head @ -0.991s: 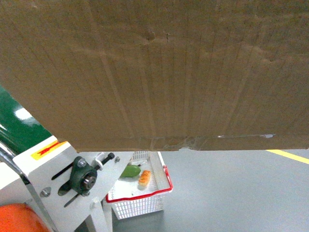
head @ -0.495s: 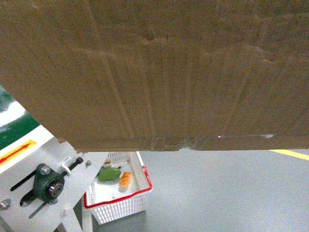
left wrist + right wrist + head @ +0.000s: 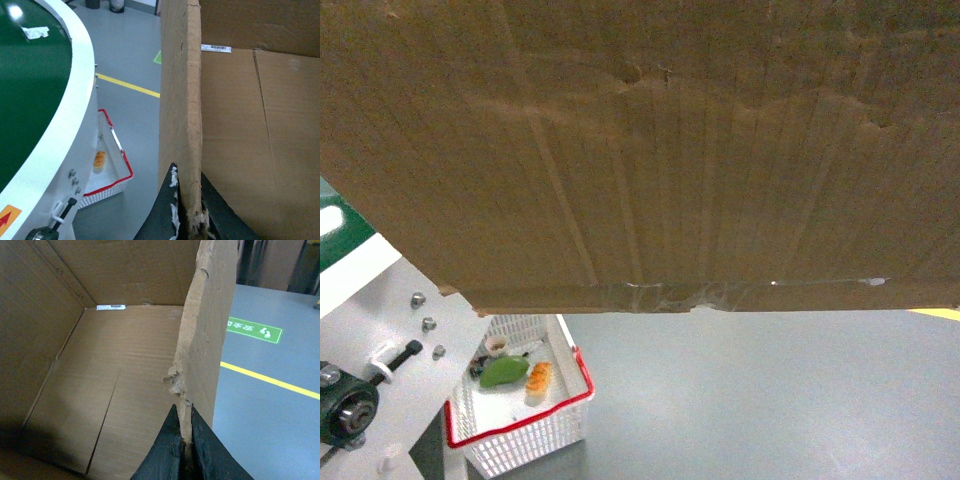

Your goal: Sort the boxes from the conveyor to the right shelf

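A: What fills the head view?

B: A broad face of the corrugated cardboard box (image 3: pixel 650 150), brown and faintly ribbed, with creases and a small dent. Along its lower edge runs a strip of clear tape (image 3: pixel 670 297), glossy and wrinkled. The box hangs in the air above the grey floor (image 3: pixel 770 400).

A: And how is it held?

B: By its side walls. The left end effector (image 3: pixel 192 210) is clenched on the left wall, one dark finger on each face of the board, where the torn rim is frayed and fuzzy. The right end effector (image 3: pixel 184 440) is clamped the same way on the right wall, just below a ragged notch in the edge.

A: Anything inside the box?

B: Only a small white label strip (image 3: pixel 110 306) at the far inner fold. The inner floor is flat board with fold lines.

A: Where is the conveyor?

B: To the left, beside the box. The conveyor (image 3: pixel 30 95) has a curved dark-green belt, smooth and shiny, with a pale rim and white housing bearing bolts.

A: Below it?

B: A white mesh basket (image 3: pixel 525 430) with a red rim stands on the floor, holding a green item and an orange one.
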Robot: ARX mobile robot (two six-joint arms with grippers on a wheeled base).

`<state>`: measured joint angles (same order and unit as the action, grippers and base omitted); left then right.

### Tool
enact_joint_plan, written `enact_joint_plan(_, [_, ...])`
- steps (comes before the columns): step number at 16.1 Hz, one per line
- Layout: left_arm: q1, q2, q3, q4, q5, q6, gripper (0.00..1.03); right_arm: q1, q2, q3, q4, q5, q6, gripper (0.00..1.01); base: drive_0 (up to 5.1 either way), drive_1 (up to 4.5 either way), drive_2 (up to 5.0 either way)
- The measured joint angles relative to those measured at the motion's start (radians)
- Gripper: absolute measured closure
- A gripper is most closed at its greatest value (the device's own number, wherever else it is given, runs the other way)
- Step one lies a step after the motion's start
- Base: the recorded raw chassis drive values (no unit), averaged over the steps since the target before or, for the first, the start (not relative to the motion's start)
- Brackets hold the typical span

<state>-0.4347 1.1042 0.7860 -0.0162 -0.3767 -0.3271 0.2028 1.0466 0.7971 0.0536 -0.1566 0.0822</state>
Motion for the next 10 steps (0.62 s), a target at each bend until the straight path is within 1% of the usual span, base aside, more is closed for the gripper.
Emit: enact_joint_plan(10, [0.0,0.0,0.0,0.0,0.0,0.0,1.0,0.0,0.0,0.0,0.0,0.0,0.0,0.99,-1.2,-1.19,-1.2])
